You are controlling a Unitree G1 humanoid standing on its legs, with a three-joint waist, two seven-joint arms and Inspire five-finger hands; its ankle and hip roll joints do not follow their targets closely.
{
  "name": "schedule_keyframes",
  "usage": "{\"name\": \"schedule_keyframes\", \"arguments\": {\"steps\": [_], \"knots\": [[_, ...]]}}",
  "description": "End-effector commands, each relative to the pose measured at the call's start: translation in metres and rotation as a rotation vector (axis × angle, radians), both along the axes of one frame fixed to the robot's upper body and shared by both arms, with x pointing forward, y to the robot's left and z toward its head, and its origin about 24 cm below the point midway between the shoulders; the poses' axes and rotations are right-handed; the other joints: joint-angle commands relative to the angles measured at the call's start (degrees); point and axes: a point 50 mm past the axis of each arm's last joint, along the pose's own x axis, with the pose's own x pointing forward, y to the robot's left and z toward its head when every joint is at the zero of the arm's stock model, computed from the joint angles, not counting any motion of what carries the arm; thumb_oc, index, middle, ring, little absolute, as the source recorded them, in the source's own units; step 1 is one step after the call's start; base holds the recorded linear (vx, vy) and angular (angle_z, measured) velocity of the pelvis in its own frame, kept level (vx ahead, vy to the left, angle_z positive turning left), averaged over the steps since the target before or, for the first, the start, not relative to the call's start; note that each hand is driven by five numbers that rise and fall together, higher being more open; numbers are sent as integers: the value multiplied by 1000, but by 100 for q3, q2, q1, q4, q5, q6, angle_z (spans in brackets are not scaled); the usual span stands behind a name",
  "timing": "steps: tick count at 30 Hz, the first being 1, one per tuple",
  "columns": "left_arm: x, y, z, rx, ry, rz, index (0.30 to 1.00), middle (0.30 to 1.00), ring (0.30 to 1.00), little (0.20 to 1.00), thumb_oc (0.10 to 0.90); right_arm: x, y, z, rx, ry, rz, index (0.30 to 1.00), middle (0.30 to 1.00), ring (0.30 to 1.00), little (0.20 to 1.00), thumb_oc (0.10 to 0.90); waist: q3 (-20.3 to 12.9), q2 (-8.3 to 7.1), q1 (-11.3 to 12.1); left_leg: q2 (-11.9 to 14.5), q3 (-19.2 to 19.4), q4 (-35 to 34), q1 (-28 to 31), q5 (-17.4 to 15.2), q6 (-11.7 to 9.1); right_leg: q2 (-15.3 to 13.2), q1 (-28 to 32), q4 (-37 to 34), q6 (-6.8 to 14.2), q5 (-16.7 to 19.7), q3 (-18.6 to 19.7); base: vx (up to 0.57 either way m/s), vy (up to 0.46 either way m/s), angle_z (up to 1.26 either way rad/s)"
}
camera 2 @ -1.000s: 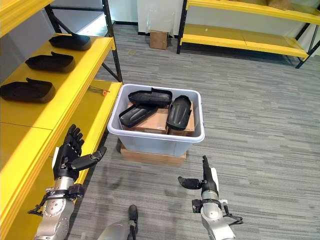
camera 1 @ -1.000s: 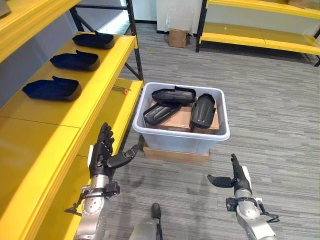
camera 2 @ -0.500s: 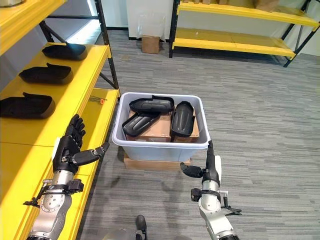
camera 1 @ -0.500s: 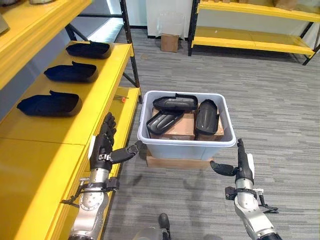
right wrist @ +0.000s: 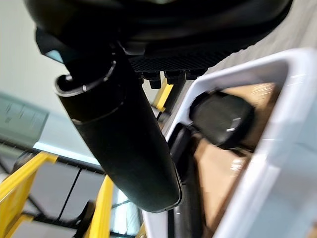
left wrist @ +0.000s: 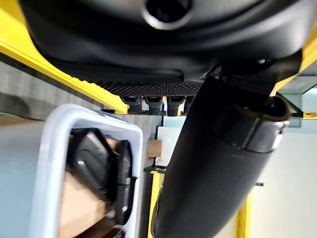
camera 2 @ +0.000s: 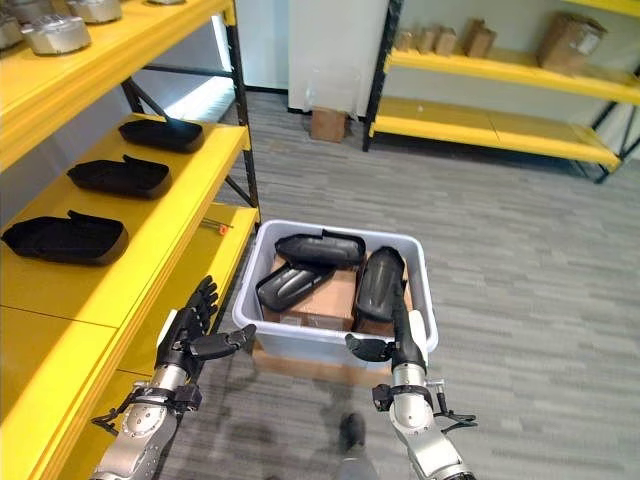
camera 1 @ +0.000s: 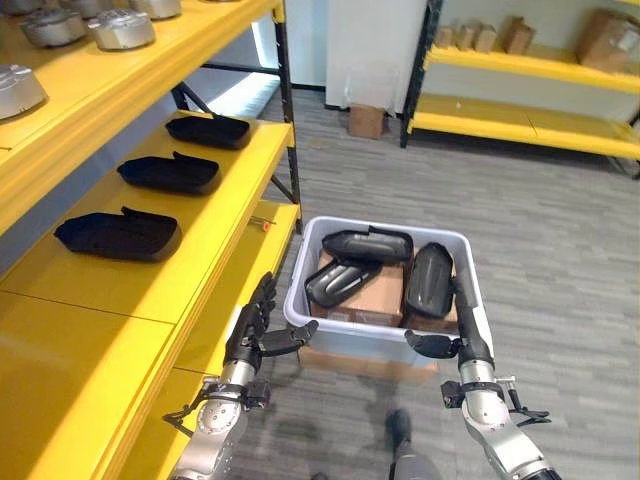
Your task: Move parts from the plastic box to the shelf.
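Yellow shelf (camera 1: 200, 230) runs along your 9 to 10 o'clock. Three black moulded parts sit on its middle level: nearest (camera 1: 118, 233), middle (camera 1: 168, 173), farthest (camera 1: 209, 131). Judged from that, about half the job is done.

Pale plastic box (camera 1: 375, 340) stands on the floor at 12 o'clock, raised on a flat cardboard base. Three more black parts lie inside on cardboard packing: one across the back (camera 1: 367, 244), one at the left (camera 1: 337, 281), one along the right (camera 1: 429, 279). These remain to move.

Left hand (camera 1: 254, 331) hovers by the box's left near corner, fingers straight and spread, empty. Right hand (camera 1: 463, 327) is at the right near corner, fingers straight, thumb out, empty.
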Motion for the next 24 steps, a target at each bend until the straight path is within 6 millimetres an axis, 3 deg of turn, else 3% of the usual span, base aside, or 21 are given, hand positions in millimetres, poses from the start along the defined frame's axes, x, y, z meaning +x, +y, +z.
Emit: {"name": "schedule_keyframes", "arguments": {"steps": [1,2,6,9,14,20,23,24], "knots": [[25,-6,61,-3,-295,-29,1000,1000,1000,1000,900,32,-3,50,-51,-234,38,1000,1000,1000,1000,900,-139,265,-105,672,-93,1,496,-526,-221,16,-330,567,215,-394,-67,382,-398,14],[23,-2,64,-10,-303,5,1000,1000,1000,1000,900,33,-1,51,-63,-227,47,1000,1000,1000,1000,900,-125,318,-109,820,-19,51,499,-446,-307,174,-327,909,40,-728,-183,247,-265,-12],[24,-1,72,-23,-339,30,1000,1000,1000,1000,900,37,-1,54,-72,-241,37,1000,1000,1000,1000,900,-65,397,-92,1064,144,248,265,-229,-421,313,-409,1344,-202,-1132,-421,155,-201,-25],[28,-4,79,-64,-385,55,1000,1000,1000,1000,900,42,-3,60,-89,-270,20,1000,1000,1000,1000,900,31,473,-105,1341,263,622,-210,260,-560,404,-505,1588,-419,-1407,-555,37,-108,-18],[31,-14,86,-90,-427,25,1000,1000,1000,1000,900,40,-13,67,-156,-324,-24,1000,1000,1000,1000,900,88,601,-229,1599,431,770,-526,816,-754,425,-445,1570,-540,-1531,-633,79,-30,20],[31,-8,93,-82,-480,98,1000,1000,1000,1000,900,38,-6,105,-279,-504,99,1000,1000,1000,1000,900,75,758,-394,1646,580,840,-528,896,-837,442,-628,1889,-674,-1804,-671,95,-34,7],[31,-2,97,-87,-500,128,1000,1000,1000,1000,900,34,-1,111,-296,-522,165,1000,1000,1000,1000,900,2,752,-447,1622,749,1793,-630,1165,-920,490,-447,1798,-873,-1957,-864,100,-169,7],[32,-2,99,-94,-501,117,1000,1000,1000,1000,900,32,0,112,-301,-540,177,1000,1000,1000,1000,900,3,723,-428,1561,775,2394,-883,1218,-913,508,-343,1725,-967,-1987,-913,95,-154,5]]}}
